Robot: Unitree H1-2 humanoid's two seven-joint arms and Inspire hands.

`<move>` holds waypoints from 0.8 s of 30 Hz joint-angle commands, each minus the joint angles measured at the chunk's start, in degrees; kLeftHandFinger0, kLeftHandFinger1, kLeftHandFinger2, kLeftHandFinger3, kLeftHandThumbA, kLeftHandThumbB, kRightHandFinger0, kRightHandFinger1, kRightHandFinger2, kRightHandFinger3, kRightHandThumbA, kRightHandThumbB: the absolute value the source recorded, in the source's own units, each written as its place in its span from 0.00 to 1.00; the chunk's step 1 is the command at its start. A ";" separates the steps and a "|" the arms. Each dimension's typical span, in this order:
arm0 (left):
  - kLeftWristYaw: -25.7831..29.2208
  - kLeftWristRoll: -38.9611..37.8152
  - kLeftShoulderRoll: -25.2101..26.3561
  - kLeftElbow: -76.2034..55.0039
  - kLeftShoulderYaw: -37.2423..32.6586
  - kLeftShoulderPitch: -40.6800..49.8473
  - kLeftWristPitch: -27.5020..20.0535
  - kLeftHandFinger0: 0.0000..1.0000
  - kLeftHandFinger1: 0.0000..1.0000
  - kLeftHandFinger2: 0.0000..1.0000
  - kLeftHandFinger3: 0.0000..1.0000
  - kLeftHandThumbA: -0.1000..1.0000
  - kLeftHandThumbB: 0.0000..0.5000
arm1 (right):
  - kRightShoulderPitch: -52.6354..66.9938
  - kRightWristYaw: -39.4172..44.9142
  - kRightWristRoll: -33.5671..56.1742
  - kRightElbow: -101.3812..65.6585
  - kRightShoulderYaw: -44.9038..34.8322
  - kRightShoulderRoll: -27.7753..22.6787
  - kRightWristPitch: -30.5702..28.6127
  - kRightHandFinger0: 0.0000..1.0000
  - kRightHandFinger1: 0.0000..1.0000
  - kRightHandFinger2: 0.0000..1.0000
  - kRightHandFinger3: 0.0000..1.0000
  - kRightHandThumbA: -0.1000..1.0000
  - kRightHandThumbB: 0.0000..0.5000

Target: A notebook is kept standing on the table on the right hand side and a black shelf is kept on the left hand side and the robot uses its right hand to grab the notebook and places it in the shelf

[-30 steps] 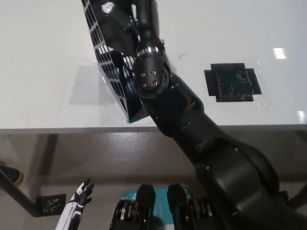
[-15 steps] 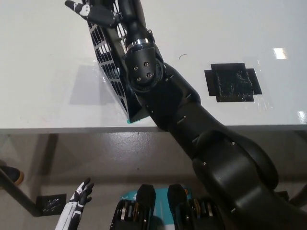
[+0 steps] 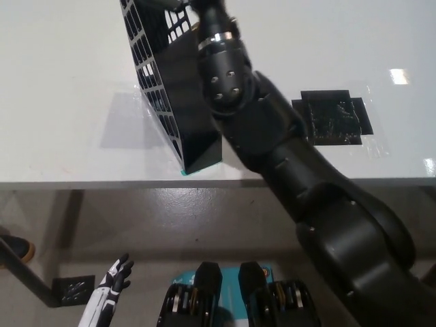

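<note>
White table (image 3: 61,82), seen steeply from above, its near edge running across the middle of the view. Black shelf (image 3: 170,95): a perforated, grid-walled rack standing on the table left of centre, its lower corner close to the near edge, its upper part cut off by the top of the frame. Right arm (image 3: 286,157): black, entering from the bottom right and reaching diagonally up across the table, the forearm lying against the right side of the shelf; the wrist passes out of the frame at the top, so the right hand itself is not in view and the posture of its fingers cannot be told. Notebook: not distinguishable in this view; whether it sits inside the shelf or is held cannot be told. Black tape patch (image 3: 332,116): a dark square stuck flat on the table to the right of the arm, bare. Left hand (image 3: 117,274): white, hanging at the lower left below table level, well apart from the shelf, fingers loosely spread and holding nothing. Grey floor (image 3: 204,211) beneath the table.
</note>
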 commanded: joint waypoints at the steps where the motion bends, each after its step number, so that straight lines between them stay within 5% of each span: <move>1: -1.21 -1.44 0.89 -0.60 -0.26 0.01 -2.18 1.00 1.00 1.00 1.00 1.00 0.31 | 1.52 6.84 -0.41 -17.41 0.39 -4.12 4.30 1.00 1.00 1.00 1.00 1.00 0.64; 9: 0.15 0.43 0.79 -0.50 0.21 -0.54 -1.57 1.00 1.00 1.00 1.00 1.00 0.30 | 10.97 16.91 2.19 -58.64 -2.21 -13.58 17.46 1.00 1.00 1.00 1.00 1.00 0.78; 12: 0.04 0.29 0.88 -0.42 0.25 -0.52 -1.72 1.00 1.00 1.00 1.00 1.00 0.31 | 16.40 18.78 4.76 -72.33 -3.51 -17.06 19.74 1.00 1.00 1.00 1.00 1.00 0.74; 19: -0.20 0.56 1.26 -0.25 0.13 -0.67 -2.13 1.00 1.00 1.00 1.00 1.00 0.30 | 33.98 18.75 7.18 -95.92 -5.17 -21.40 21.81 1.00 1.00 1.00 1.00 1.00 0.85; 24: -0.04 0.83 0.94 -0.61 0.02 -0.45 -1.58 1.00 1.00 1.00 1.00 1.00 0.30 | 47.70 16.92 5.21 -100.73 -2.84 -20.12 15.92 1.00 1.00 1.00 1.00 1.00 0.72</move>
